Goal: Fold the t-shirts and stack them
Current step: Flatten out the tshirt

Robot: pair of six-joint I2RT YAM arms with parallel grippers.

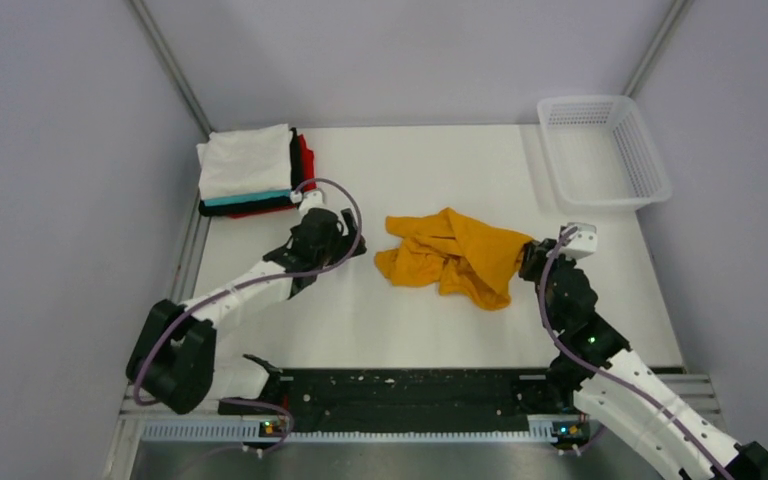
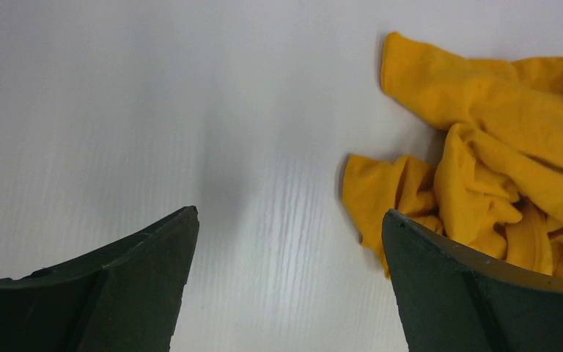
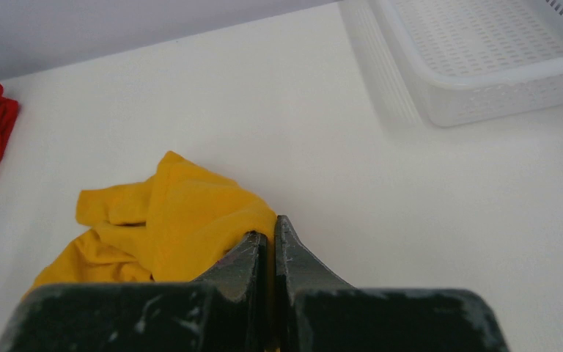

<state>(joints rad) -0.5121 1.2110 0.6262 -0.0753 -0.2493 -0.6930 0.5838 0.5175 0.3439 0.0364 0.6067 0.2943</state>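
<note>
Right gripper point(image 3: 271, 229) is clamped on the right edge of the crumpled orange-yellow t-shirt point(image 1: 450, 258), which lies midway between the table's point(image 1: 410, 330) side edges. Left gripper point(image 2: 289, 214) hangs spread and empty beside its left side. Risk: the pinch looks shallow and nothing anchors the cloth, so a pull may slip off or drag the bundle unopened.

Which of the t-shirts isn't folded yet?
The orange-yellow t-shirt. It lies crumpled in a heap, with one edge pinched by the right claw. The others are folded flat in a stack at the far left.
</note>
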